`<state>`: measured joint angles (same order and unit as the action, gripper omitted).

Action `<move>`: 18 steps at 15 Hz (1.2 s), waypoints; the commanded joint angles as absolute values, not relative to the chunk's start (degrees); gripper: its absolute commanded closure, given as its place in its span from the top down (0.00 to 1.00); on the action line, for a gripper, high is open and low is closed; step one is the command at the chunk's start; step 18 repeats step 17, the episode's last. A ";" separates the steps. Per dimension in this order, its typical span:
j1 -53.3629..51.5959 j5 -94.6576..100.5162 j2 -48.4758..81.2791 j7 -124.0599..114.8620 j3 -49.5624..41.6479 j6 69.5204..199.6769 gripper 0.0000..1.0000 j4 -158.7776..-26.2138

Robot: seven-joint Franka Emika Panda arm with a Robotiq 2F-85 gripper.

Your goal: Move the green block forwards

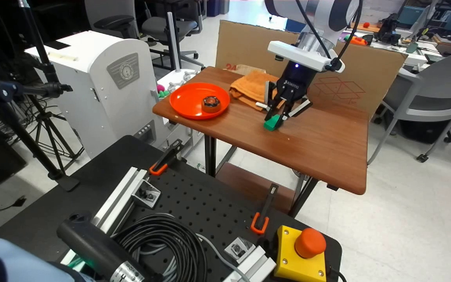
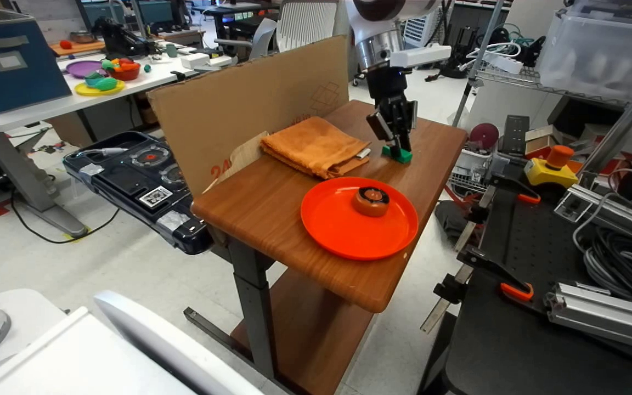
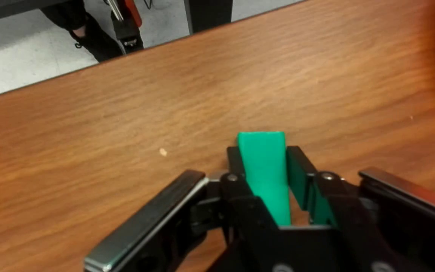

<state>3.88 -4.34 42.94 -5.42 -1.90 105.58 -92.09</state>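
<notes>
The green block is a small bright green piece on or just above the brown table, close to one long edge. It also shows in an exterior view, partly covered by the fingers. My gripper points down at it. In the wrist view the block lies between my two fingertips, with one finger along each side and the end of the block sticking out past the tips. The fingers are close together at the block's width and appear shut on it. Any tiny gap at the block's side is hard to see.
An orange-red round plate holding an orange and black round object stands at one end of the table. A folded orange cloth lies near the gripper. A cardboard sheet stands along the edge behind the cloth.
</notes>
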 commanded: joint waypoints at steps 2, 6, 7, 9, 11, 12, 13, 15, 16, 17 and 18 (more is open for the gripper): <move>1.68 -0.95 33.55 -4.24 -2.41 115.30 0.08 -109.12; 0.74 0.82 25.76 -4.30 -1.97 119.71 0.62 -120.57; 0.49 1.23 23.80 -4.10 -1.87 120.74 0.65 -122.84; -0.01 2.23 20.51 -4.32 -1.87 122.72 0.78 -125.92; -0.52 3.75 16.06 -4.95 -2.05 123.54 0.93 -128.28; -0.23 3.29 12.66 -4.23 -1.71 123.17 0.98 -129.93; 0.20 2.08 9.24 -3.17 -1.35 122.16 1.00 -131.50; 0.49 2.29 2.61 -2.87 -1.69 121.55 1.00 -134.70; 0.14 2.44 10.60 -4.30 -1.53 121.22 1.00 -129.18; 0.25 2.43 7.39 -4.27 -1.51 121.16 1.00 -130.82; 0.25 2.43 7.39 -4.27 -1.51 121.16 1.00 -130.82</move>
